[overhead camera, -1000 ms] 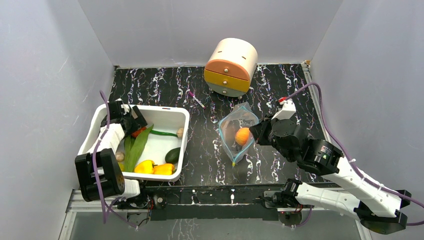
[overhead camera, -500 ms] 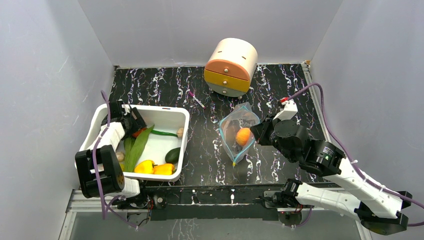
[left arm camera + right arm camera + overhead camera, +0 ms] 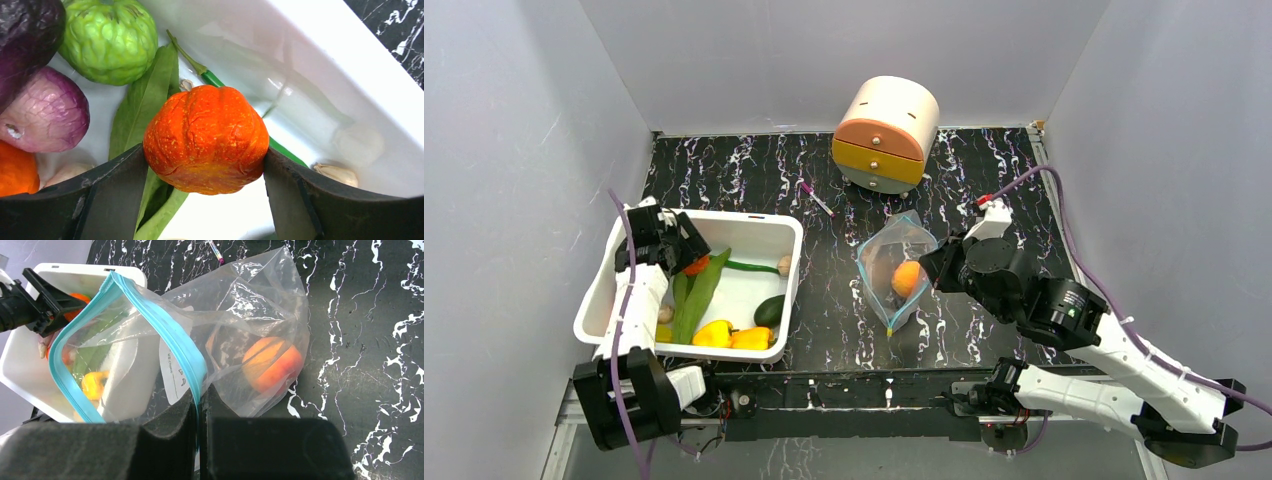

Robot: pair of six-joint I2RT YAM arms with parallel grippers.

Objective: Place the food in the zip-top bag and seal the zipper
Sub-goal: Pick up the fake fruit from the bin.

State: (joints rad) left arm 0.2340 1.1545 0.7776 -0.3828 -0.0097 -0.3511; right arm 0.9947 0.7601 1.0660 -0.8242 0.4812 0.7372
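Over black marbled table (image 3: 824, 300), left pincer (image 3: 204, 165) clasps orange-red fruit (image 3: 205, 132); right pincer (image 3: 200, 405) pinches zip-top bag (image 3: 250, 305) at its zipper (image 3: 160, 325).

Item one: a black tabletop with white marble veining (image 3: 724, 170) is stretching out ahead of me.
Item two: a white rectangular plastic tub (image 3: 754, 215) is sitting on it at my left, near the front edge.
Item three: a small rounded cream cabinet (image 3: 886, 134) is standing at the far edge near the middle, showing me an orange upper drawer (image 3: 879, 137) and a yellow middle drawer (image 3: 874, 162).
Item four: a thin pink-and-purple pen (image 3: 816, 198) is lying on the tabletop between tub and cabinet, touching neither.
Item five: plain pale grey walls (image 3: 824, 60) are enclosing the table on three sides.
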